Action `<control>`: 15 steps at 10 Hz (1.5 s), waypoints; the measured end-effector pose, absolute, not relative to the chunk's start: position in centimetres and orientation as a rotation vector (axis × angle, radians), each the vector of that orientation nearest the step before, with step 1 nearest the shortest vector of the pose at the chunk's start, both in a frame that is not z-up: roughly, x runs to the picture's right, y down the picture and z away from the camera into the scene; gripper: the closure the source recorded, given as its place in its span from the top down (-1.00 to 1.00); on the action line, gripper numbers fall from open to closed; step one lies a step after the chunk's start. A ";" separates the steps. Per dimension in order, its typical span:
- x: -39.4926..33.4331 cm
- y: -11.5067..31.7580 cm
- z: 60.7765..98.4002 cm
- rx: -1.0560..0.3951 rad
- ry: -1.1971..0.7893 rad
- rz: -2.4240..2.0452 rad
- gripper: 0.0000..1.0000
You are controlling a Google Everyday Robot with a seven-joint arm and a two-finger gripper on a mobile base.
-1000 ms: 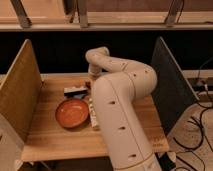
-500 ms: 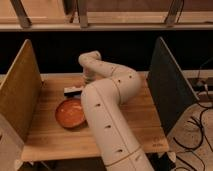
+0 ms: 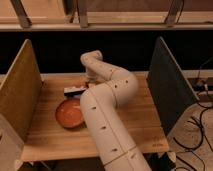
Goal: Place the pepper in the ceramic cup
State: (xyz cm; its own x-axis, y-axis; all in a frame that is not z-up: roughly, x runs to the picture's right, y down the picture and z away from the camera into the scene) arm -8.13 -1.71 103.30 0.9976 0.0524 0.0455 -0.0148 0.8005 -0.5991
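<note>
Wooden, light brown tabletop (image 3: 137,120) fills the middle of the camera view, with a tan upright board (image 3: 20,87) on its left edge and a dark grey upright panel (image 3: 167,82) on its right edge. A thick white robot arm (image 3: 107,125) rises from the bottom edge, bends near the middle of the tabletop and reaches to the far side. There its last link turns downward.

The end effector (image 3: 90,80) is low over the far part of the tabletop, just behind the arm's own links. I cannot tell how far open it is or whether it holds something.

A round orange-red plate (image 3: 69,114) lies on the left half of the tabletop, close to the arm. A small white object with a dark part (image 3: 74,91) lies just behind the plate, near the end effector.

I cannot make out the slim dark red pepper or the pale ceramic cup, because the arm covers the area around the end effector.
</note>
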 end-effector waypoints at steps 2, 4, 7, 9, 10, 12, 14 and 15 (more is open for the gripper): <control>-7.7 -0.8 103.9 -0.670 -0.050 0.056 0.38; -7.8 -0.7 104.1 -0.680 -0.050 0.062 -0.08; -7.6 -1.6 104.1 -0.667 -0.050 0.068 -0.67; -7.5 -2.4 104.0 -0.649 -0.054 0.080 -0.97; -7.4 -2.9 103.9 -0.639 -0.056 0.086 -1.00; -7.2 -4.6 103.6 -0.604 -0.062 0.095 -1.00; -7.8 -8.8 102.3 -0.517 -0.095 0.092 -1.00; -8.3 -10.8 101.6 -0.475 -0.114 0.084 -1.00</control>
